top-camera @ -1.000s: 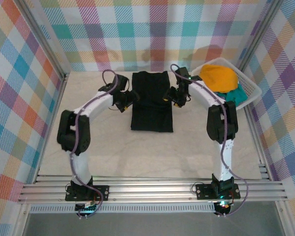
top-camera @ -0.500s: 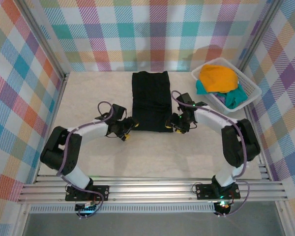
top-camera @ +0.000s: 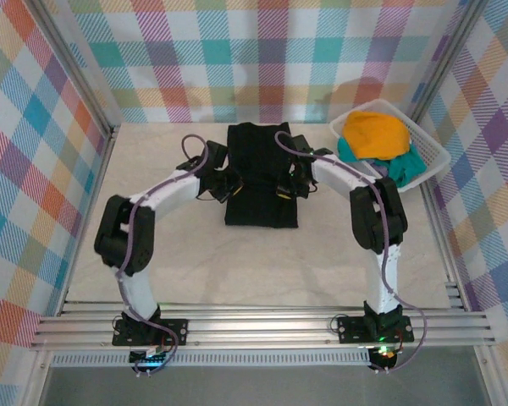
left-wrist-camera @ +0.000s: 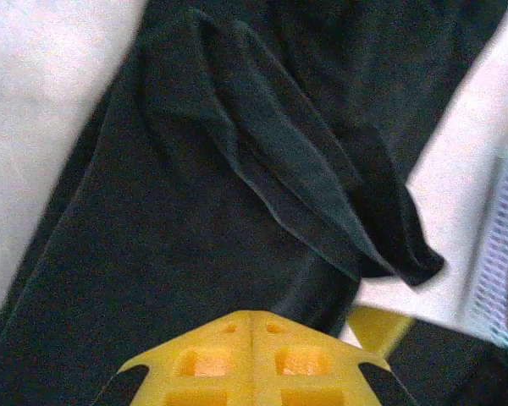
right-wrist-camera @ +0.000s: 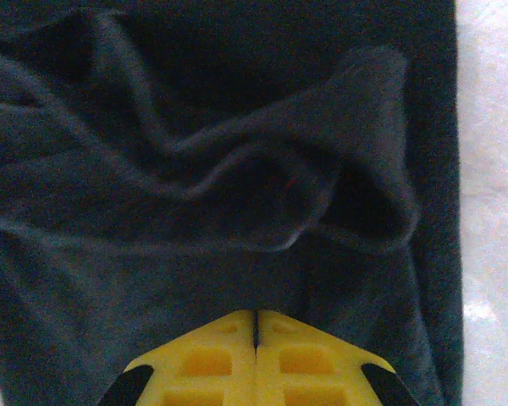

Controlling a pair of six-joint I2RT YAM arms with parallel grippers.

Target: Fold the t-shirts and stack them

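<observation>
Leaving the hem, left hand (left-wrist-camera: pixel 252 318) and right hand (right-wrist-camera: pixel 256 315) are shut and empty over the black t-shirt (top-camera: pixel 258 149) midway.

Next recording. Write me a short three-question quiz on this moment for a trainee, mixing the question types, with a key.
1. Multiple choice: what lies on top in the white basket? A red t-shirt, B orange-yellow t-shirt, C white t-shirt.
2. True or false: the black t-shirt lies crumpled inside the basket.
3. Short answer: how do the fingers of the left gripper and the right gripper stand?

Key
1. B.
2. False: it lies on the table, outside the basket.
3. Shut, pressed together, each with no cloth between its tips.
</observation>
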